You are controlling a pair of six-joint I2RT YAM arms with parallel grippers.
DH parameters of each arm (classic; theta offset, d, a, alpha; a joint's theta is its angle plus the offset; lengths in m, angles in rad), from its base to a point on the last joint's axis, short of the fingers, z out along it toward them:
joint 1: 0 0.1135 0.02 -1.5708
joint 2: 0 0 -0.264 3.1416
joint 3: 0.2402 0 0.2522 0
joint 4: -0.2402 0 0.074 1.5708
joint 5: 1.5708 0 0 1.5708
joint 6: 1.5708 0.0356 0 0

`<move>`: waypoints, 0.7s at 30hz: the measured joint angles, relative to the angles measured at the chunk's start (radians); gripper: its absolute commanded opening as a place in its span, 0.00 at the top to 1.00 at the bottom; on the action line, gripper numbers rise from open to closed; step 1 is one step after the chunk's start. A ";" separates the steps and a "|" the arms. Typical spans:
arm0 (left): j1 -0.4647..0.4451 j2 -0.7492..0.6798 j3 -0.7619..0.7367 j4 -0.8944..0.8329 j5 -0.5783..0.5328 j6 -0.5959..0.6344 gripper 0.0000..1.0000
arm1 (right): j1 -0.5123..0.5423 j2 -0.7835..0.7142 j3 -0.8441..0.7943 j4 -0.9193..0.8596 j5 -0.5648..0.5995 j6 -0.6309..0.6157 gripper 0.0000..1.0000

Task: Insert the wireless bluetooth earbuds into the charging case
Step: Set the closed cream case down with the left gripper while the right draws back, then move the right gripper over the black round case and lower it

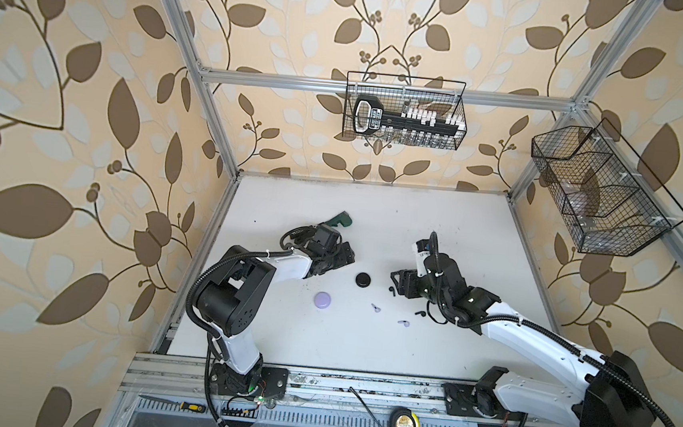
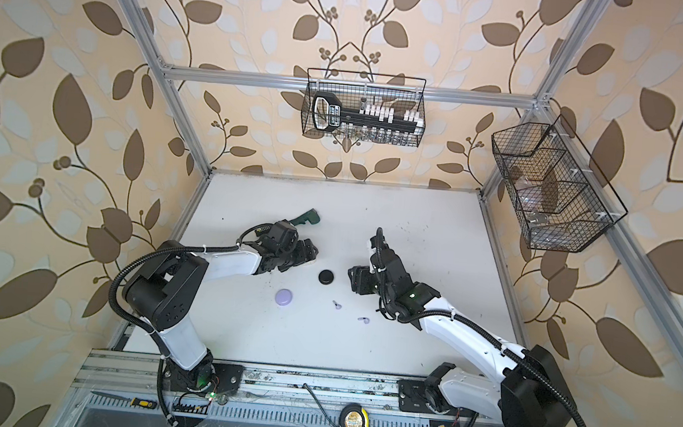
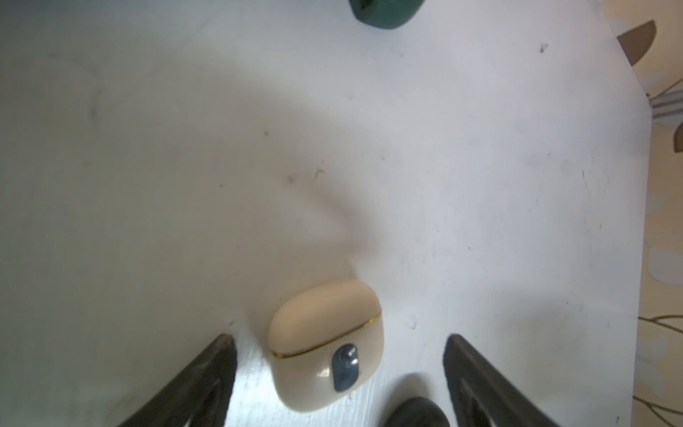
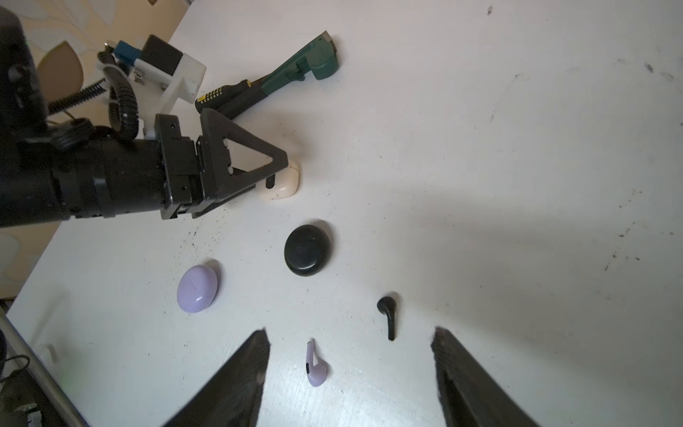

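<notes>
Spread fingers first: my left hand stands open, one finger on either side of the cream case, touching neither flank and gripping nothing. That case lies lid shut on the surface, right between the fingertips. Far ahead of them lies a green tool, no part of this job. Toward my right arm sits the black case, and nearer my base the lilac case, both shut, the black one just off the left fingertips. I see no white earbuds.

Further right are the loose ones. My right hand is open too, and empty. Its wrist view frames a lilac earbud between the fingers and a black earbud just ahead of them. Both stems run roughly along the fingers, so a closing stroke would cross either stem, which I judge favourable. In a top view the black earbud lies just beside the right fingertips, the lilac one a little farther off. The second lilac earbud and second black earbud lie back beside the right wrist. Every loose earbud is nearer my right hand, but I judge a lid must open first.
</notes>
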 measured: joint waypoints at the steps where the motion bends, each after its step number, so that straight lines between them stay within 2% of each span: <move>1: 0.000 -0.009 0.006 -0.030 -0.022 -0.005 0.01 | 0.011 -0.004 0.000 0.003 0.005 -0.009 0.29; 5: 0.000 -0.048 0.079 -0.214 -0.150 -0.036 0.01 | 0.068 -0.042 -0.002 0.042 0.053 -0.051 0.33; 7: 0.000 -0.063 0.154 -0.308 -0.208 -0.045 0.01 | 0.108 -0.076 -0.019 0.093 0.086 -0.082 0.32; 10: 0.000 -0.098 0.208 -0.344 -0.278 -0.048 0.01 | 0.166 -0.129 -0.062 0.158 0.141 -0.133 0.27; 14: 0.000 -0.211 0.106 -0.299 -0.324 -0.044 0.01 | 0.166 -0.138 -0.068 0.167 0.152 -0.169 0.18; 21: 0.000 -0.451 -0.082 -0.218 -0.327 -0.026 0.01 | 0.050 -0.031 -0.059 0.191 0.074 -0.148 0.19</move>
